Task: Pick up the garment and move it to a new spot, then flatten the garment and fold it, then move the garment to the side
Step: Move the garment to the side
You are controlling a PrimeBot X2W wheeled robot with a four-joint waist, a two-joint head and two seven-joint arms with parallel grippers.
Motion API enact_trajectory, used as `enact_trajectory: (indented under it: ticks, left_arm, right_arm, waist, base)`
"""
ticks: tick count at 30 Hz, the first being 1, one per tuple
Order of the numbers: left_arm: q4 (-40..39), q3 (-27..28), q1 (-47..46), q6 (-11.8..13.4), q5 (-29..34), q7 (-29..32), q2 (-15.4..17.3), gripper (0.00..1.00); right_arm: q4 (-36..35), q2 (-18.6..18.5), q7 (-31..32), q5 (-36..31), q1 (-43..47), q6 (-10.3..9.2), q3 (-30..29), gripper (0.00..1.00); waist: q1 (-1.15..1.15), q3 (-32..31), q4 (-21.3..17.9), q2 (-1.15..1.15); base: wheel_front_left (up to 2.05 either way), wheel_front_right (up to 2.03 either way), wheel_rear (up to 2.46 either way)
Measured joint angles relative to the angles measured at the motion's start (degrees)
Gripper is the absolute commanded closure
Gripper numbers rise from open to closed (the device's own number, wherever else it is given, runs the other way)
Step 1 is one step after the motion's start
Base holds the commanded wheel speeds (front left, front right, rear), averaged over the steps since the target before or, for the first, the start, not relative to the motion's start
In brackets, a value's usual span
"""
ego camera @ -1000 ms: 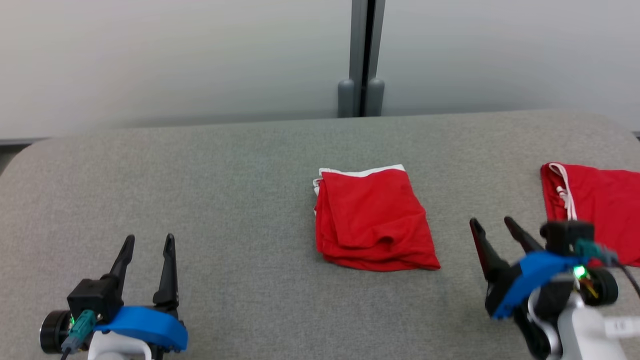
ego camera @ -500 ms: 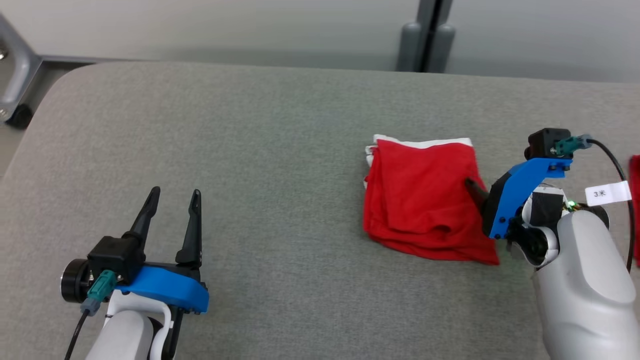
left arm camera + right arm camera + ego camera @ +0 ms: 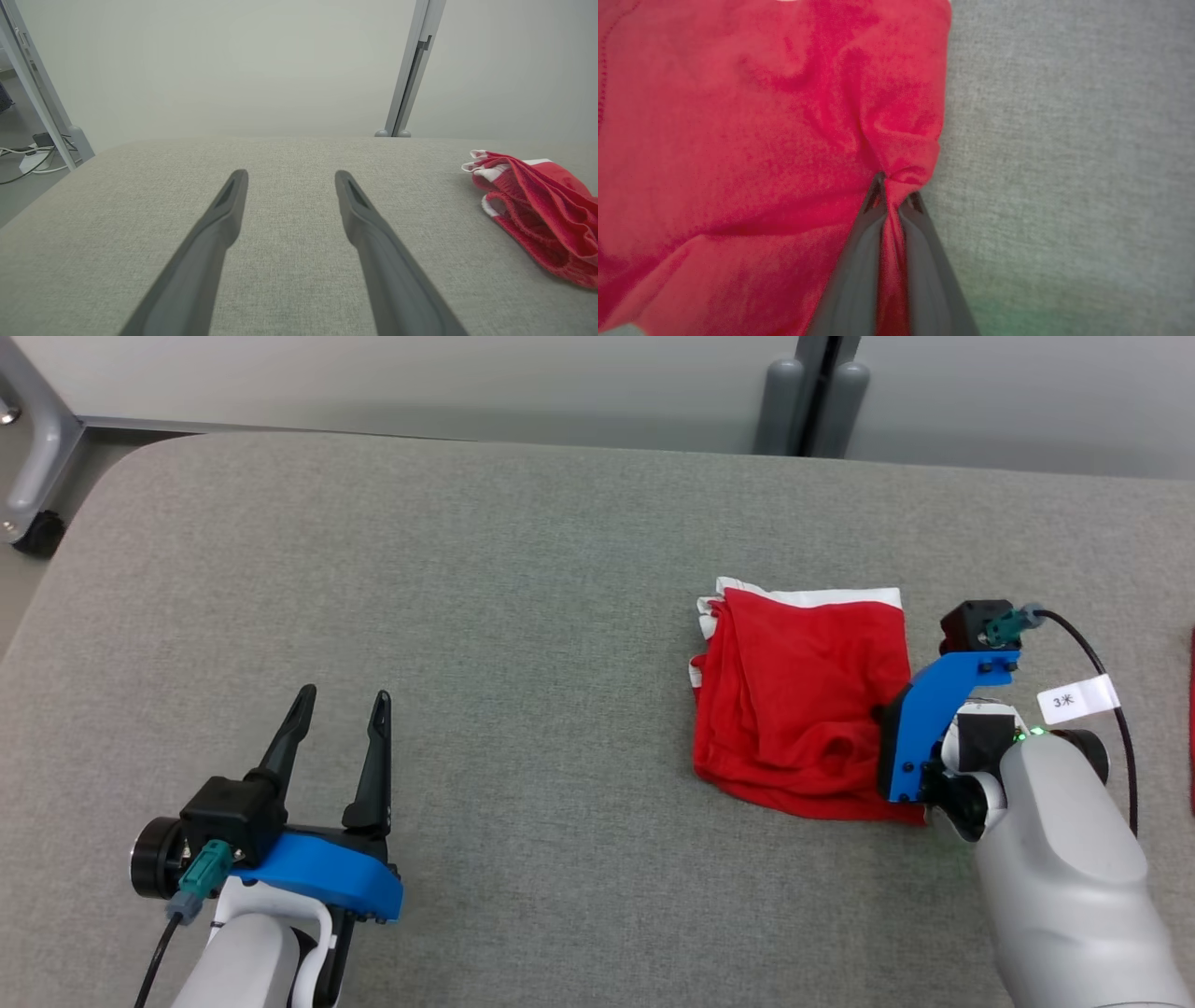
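Right gripper (image 3: 892, 186) is clamped on the right edge of the folded red cloth garment with white trim (image 3: 803, 700), right of centre on the grey fabric surface (image 3: 420, 569). Thin pinch tbh, so I reckon top layers could peel and unfold when dragged.

the garment (image 3: 803, 700) at right of centre is looking like soft matt red cloth, finely napped, with white cloth trim. the table (image 3: 523, 616) is wearing a grey woven cover, matt and slightly rough. the left gripper (image 3: 344, 693) at lower left is showing smooth matt dark fingers (image 3: 219, 233), a blue plastic bracket (image 3: 317, 882) and a pale, faintly glossy forearm (image 3: 247, 961).
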Motion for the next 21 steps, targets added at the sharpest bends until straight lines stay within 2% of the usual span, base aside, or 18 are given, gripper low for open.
enact_trajectory:
  ticks: [4,9,15,21]
  left_arm:
    - [-0.5,0.1,0.0,0.2,-0.1,-0.3,0.1,0.0]
    - [-1.8,0.8,0.0,0.5,-0.6,-0.4,0.4,0.0]
    - [-3.9,1.6,-0.1,1.0,-0.6,-0.5,1.6,0.0]
    - [-6.1,1.6,-1.3,0.9,-0.5,0.7,3.3,0.0]
  right_arm:
    - [-0.5,0.1,-0.9,0.4,-1.6,-0.04,6.0,1.0]
    - [-5.2,-2.1,2.2,3.0,-6.5,-0.04,18.6,1.0]
    - [-15.9,-13.1,7.5,11.1,-10.8,-0.04,35.6,1.0]
    - [-24.6,-25.9,8.2,14.1,-15.3,-0.03,44.1,1.0]
  waist:
    - [0.0,0.4,-2.2,0.0]
    - [0.01,1.0,-6.5,0.0]
    - [0.01,2.9,-13.1,0.0]
    - [0.01,5.2,-19.8,0.0]
  base:
    - [0.0,0.0,0.0]
    - [0.0,0.0,0.0]
    - [0.0,0.0,0.0]
    - [0.0,0.0,0.0]
